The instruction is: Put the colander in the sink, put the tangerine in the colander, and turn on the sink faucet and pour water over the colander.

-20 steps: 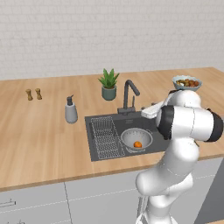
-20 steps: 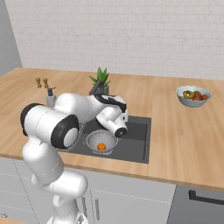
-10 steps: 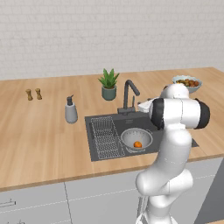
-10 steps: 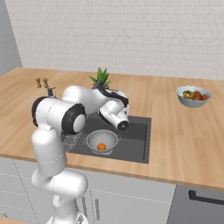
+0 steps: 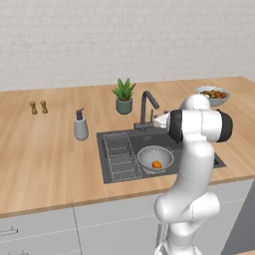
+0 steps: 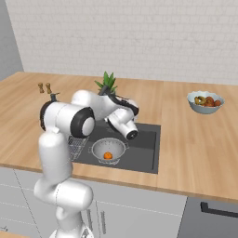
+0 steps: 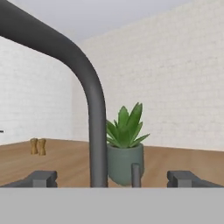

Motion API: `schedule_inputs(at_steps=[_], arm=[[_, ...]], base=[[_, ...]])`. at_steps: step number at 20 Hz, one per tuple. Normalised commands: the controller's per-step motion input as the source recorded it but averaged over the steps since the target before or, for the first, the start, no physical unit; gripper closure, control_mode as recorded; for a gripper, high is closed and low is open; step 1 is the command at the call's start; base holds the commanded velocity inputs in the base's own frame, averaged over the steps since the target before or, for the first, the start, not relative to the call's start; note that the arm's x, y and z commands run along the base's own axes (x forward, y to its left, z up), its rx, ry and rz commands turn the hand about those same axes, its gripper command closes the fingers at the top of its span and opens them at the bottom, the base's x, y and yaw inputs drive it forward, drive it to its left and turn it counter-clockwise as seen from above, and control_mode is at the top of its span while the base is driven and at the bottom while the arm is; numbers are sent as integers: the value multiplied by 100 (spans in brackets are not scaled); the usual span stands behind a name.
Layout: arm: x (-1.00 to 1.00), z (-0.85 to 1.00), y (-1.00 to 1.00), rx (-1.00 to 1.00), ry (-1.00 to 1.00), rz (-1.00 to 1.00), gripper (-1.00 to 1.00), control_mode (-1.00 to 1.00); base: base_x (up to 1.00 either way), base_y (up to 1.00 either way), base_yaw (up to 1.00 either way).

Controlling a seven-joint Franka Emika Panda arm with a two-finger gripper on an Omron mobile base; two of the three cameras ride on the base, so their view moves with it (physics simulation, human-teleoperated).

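The silver colander stands in the dark sink, right of the wire rack. The orange tangerine lies inside it. The dark sink faucet rises behind the basin, its small side lever upright just right of the stem. My gripper is open and empty, level with the faucet's lower stem. Stem and lever stand between its two fingertips, further off. In the left base view my white hand sits just right of the faucet.
A potted plant stands right behind the faucet. A grey soap bottle is left of the sink, with two small shakers further left. A pale blue fruit bowl sits on the counter to the right.
My hand has shifted left toward the faucet and my elbow has risen. The gripper has stayed open. Colander and tangerine have not moved.
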Motion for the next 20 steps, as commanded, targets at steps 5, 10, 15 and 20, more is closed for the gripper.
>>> schedule_inputs(at_steps=[5,10,15,20], arm=[[26,-2,8,0,-1,11,-100,-100],[42,-3,0,1,6,6,-100,-100],[31,-21,0,2,3,6,-100,-100],[35,-29,0,5,1,5,-100,-100]], base=[[0,0,0],[0,0,0],[0,0,0],[0,0,0]])
